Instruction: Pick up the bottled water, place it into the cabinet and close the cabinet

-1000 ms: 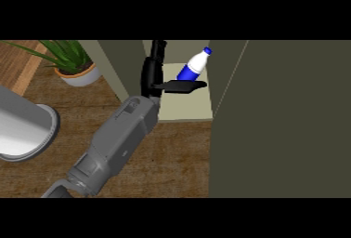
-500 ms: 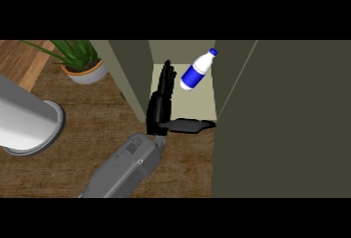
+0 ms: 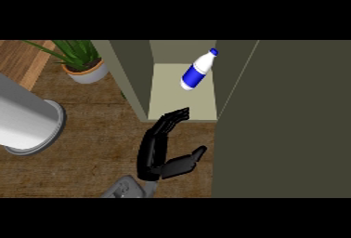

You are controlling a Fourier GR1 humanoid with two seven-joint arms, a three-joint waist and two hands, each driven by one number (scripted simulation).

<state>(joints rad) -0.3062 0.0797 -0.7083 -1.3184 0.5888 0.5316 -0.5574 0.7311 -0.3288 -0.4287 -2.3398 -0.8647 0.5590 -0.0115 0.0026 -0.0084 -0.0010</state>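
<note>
1. The bottle (image 3: 197, 72) stands tilted inside the cabinet (image 3: 184, 90), towards its right side.
2. The door (image 3: 288, 116) stands right of the opening.
3. My hand (image 3: 165, 148) is held above the counter (image 3: 89, 135), just near of the cabinet.
4. A plant (image 3: 81, 62) sits far left; a cylinder (image 3: 26, 118) lies nearer, at the left edge.

Dark wood-grain counter (image 3: 82, 153) fills the lower left. A potted plant (image 3: 82, 62) with green leaves sits at the top left, a big grey cylindrical container (image 3: 24, 123) at the left edge.
</note>
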